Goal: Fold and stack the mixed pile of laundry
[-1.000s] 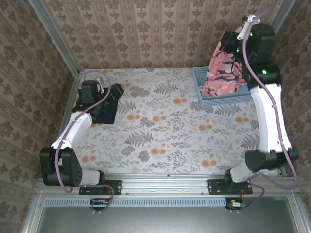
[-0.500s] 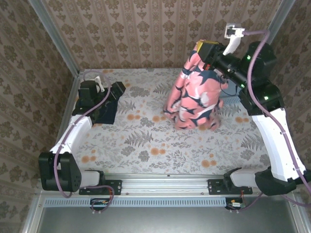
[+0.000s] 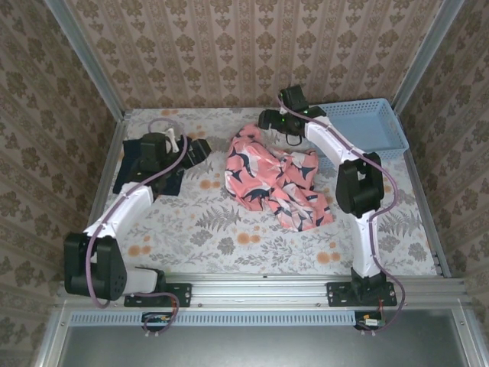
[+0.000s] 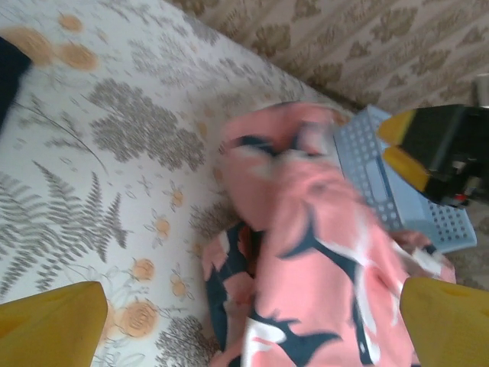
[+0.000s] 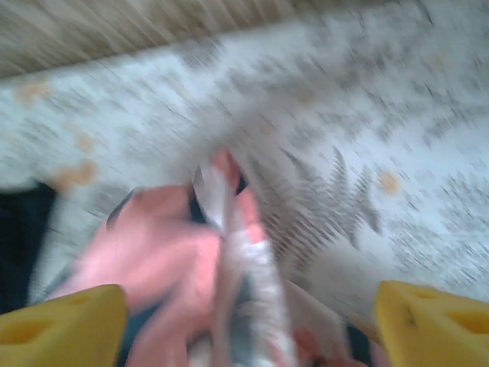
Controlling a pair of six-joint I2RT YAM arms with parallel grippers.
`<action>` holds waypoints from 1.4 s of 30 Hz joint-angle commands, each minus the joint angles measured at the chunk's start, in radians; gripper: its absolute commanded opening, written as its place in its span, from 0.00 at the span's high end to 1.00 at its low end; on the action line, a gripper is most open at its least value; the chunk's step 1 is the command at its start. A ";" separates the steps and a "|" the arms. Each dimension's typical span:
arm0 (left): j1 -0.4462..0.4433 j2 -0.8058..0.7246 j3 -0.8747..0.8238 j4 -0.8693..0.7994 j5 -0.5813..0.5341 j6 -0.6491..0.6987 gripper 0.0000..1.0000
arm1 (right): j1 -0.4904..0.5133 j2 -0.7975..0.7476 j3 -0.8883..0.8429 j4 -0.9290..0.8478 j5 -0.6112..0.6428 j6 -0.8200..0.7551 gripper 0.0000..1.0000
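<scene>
Since the earlier frame, pink garment (image 3: 275,180) moved from basket (image 3: 367,126) to table centre, crumpled. Right gripper (image 3: 269,119), at its 12 o'clock, fully open, empty. Left gripper (image 3: 200,149) open, empty, beside dark T-shirt (image 3: 157,180) at 9 o'clock. Risk: bunched folds cause multi-layer grabs.

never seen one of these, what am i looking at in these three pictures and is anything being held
Two robot arms are bolted at the near edge of a floral-covered table. One picture looks down from above; the other two come from cameras on each wrist, so the yellow blocks at their bottom corners are that arm's own jaws. On the table lie a crumpled pink garment in the middle and a dark T-shirt at the left, with a light blue basket at the far right. Both wrist views show jaws spread wide. The right gripper is by the pink cloth's far edge; nothing looks gripped.
</scene>
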 commanded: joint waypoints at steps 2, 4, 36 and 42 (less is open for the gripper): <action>-0.062 0.059 -0.011 -0.053 -0.001 0.065 0.00 | 0.024 -0.238 -0.067 -0.085 0.074 -0.063 0.00; -0.066 0.082 -0.017 -0.055 -0.003 0.061 0.00 | 0.058 -0.344 -0.203 -0.088 0.085 -0.080 0.00; -0.184 -0.116 0.284 -0.145 0.009 0.155 1.00 | 0.179 -0.896 -0.587 0.023 -0.119 0.062 1.00; -0.170 -0.190 0.463 -0.265 0.071 0.201 1.00 | 0.179 -1.027 -0.554 0.062 -0.168 0.099 1.00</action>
